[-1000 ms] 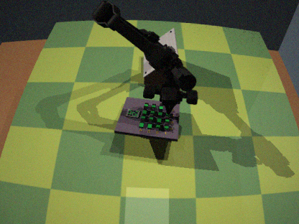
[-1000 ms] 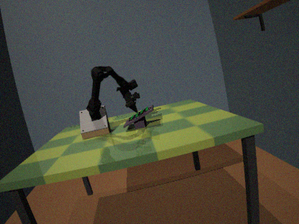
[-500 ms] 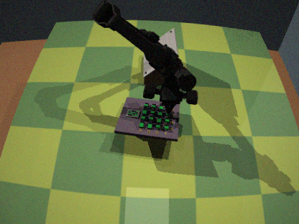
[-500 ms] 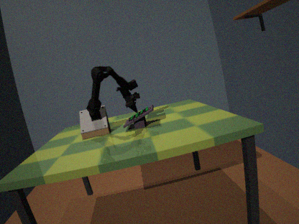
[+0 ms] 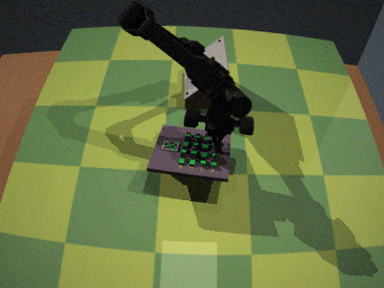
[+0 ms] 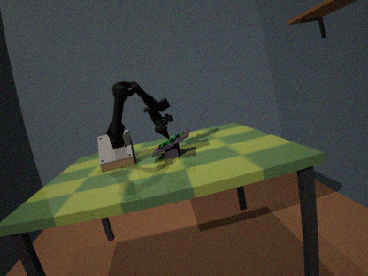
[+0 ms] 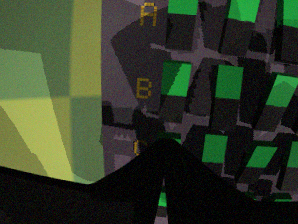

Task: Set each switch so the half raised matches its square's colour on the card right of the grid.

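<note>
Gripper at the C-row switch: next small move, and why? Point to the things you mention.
I'd lift the shut gripper point(image 5: 219, 146) point(image 6: 168, 137) point(image 7: 165, 145) slightly, straight off the panel point(image 5: 159, 159) point(image 6: 186, 134) point(image 7: 112, 20). Its fingertips hide most of the switch beside the C point(image 7: 137, 148), so which half is raised can't be told; a small lift should expose it for checking against the card point(image 5: 171, 146) before any press.

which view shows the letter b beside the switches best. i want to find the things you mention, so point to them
The wrist view: the yellow B point(image 7: 144, 88) is large and readable there, left of a row of switches point(image 7: 228, 82). The top view shows the panel's markings too small to read; the exterior view shows none legibly.
</note>
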